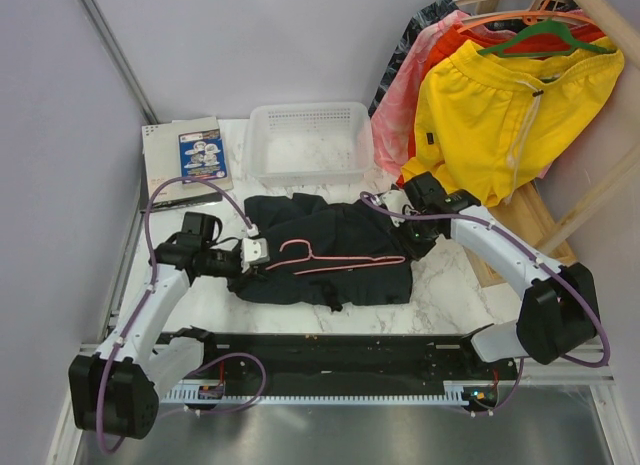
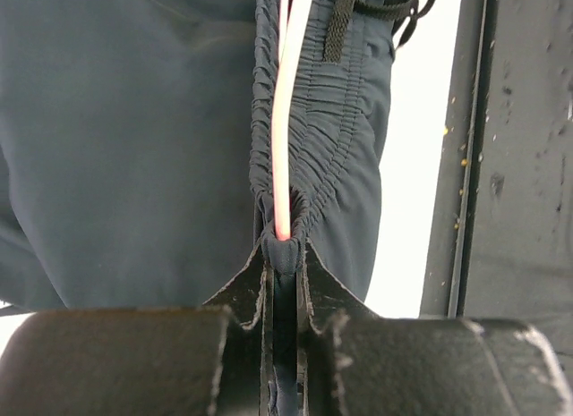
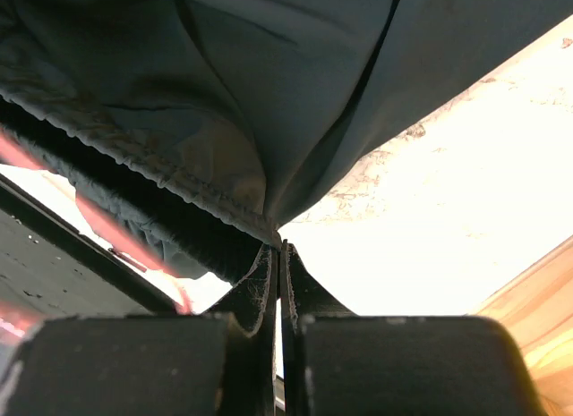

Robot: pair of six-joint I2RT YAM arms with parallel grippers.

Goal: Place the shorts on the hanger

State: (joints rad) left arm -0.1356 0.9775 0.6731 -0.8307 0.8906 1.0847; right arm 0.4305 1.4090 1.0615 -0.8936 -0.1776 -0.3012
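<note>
The shorts point(image 1: 330, 230) are spread flat on the marble table point(image 1: 450, 285), the hanger point(image 1: 345, 261) laid across them. The waistband is pinched tight by the left gripper point(image 2: 285, 255), right where the pink wire meets it; a fabric edge is clamped by the fully closed right gripper point(image 3: 279, 246).

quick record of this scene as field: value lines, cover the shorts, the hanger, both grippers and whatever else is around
shorts: dark, spread on the table, in front of the basket
hanger: pink, lying across the shorts along the waistband
left gripper: shut on hanger and waistband together
right gripper: shut on the shorts' edge
behind: yellow shorts hanging on a green hanger, rear right
unclear: whether the hanger sits inside the waistband
</note>
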